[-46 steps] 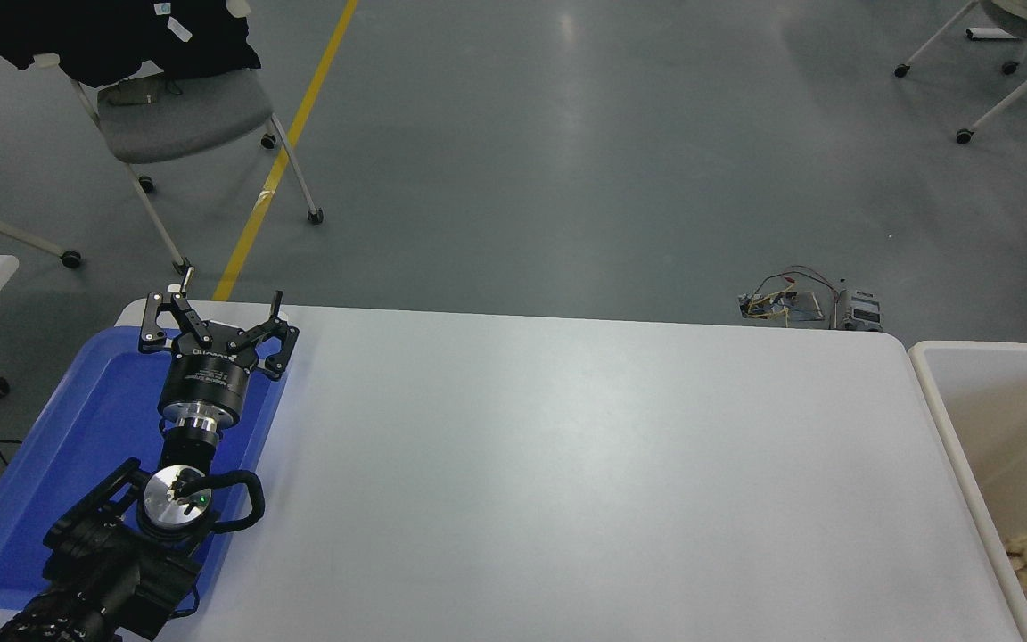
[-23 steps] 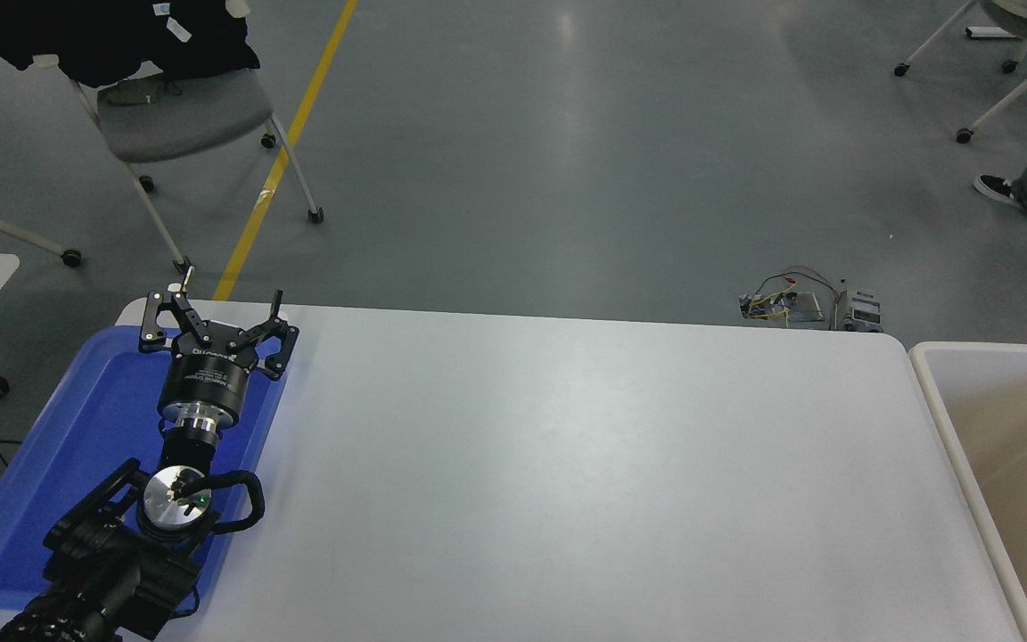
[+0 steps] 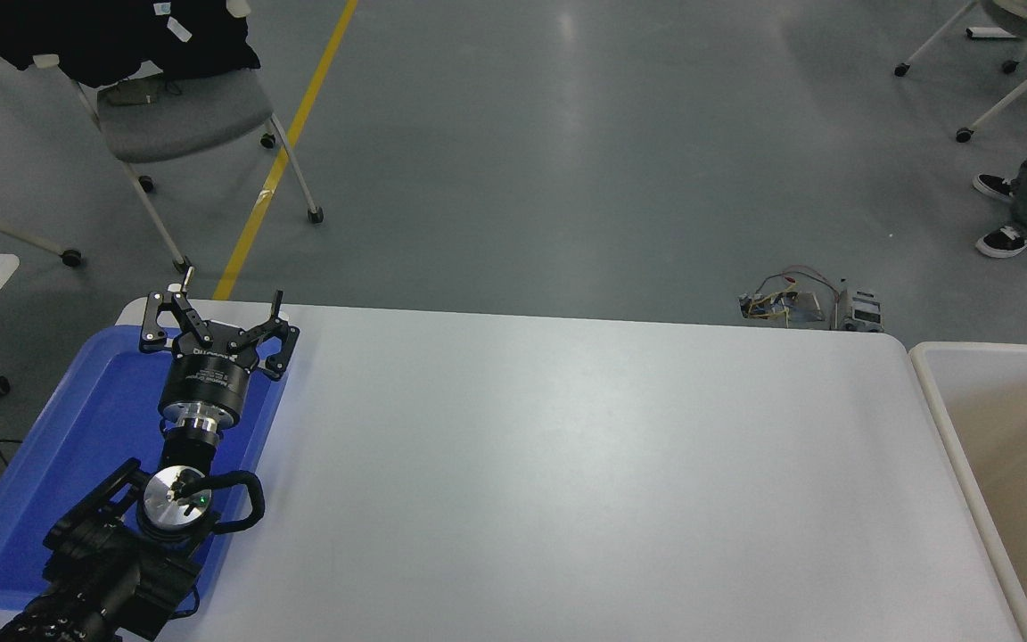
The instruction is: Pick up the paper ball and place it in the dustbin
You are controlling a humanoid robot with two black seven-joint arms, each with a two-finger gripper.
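A single head view looks forward and down from high on the robot's side over the white table [image 3: 567,464]; the blue tray [image 3: 59,464] lies lower left, the dustbin [image 3: 932,392] right, grey floor [image 3: 567,160] beyond.

Grey floor [image 3: 567,160], wheeled chair [image 3: 184,116]

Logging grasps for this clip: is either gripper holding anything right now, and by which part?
Nothing is held. The left gripper is parked open over the blue tray; the right gripper is out of view.
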